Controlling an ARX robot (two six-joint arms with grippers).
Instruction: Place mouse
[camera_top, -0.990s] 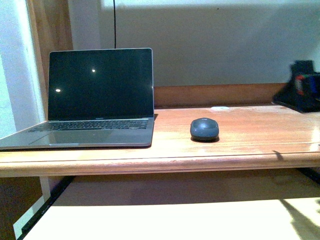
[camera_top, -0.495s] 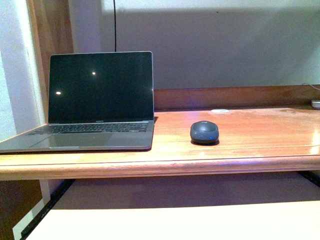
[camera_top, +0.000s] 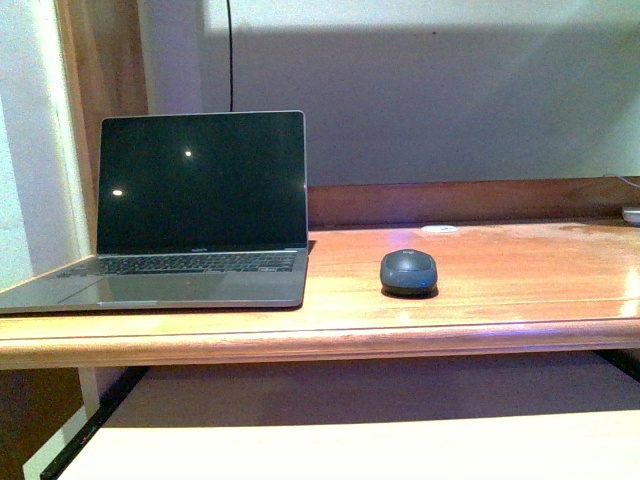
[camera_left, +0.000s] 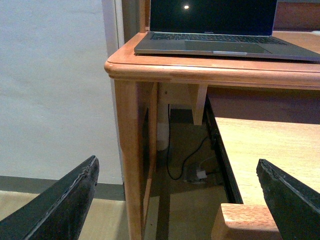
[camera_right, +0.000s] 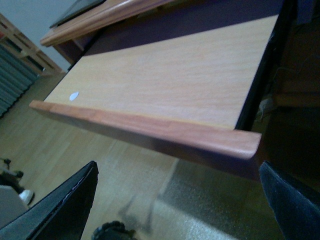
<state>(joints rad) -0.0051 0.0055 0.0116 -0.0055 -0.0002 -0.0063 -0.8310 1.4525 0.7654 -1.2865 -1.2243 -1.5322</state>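
On the wooden desktop (camera_top: 500, 290), the dark grey mouse (camera_top: 409, 271) sits flat, just right of the open laptop (camera_top: 200, 215) and not touching it. A small white disc (camera_top: 440, 229) lies behind it by the back rail. The mouse is well away from both sets of jaws. Left gripper (camera_left: 176, 170): jaws spread wide, the desk's corner leg (camera_left: 131, 165) framed between them, laptop beyond. Right gripper (camera_right: 177, 172): jaws spread wide too, the pull-out shelf (camera_right: 165, 75) ahead of them.
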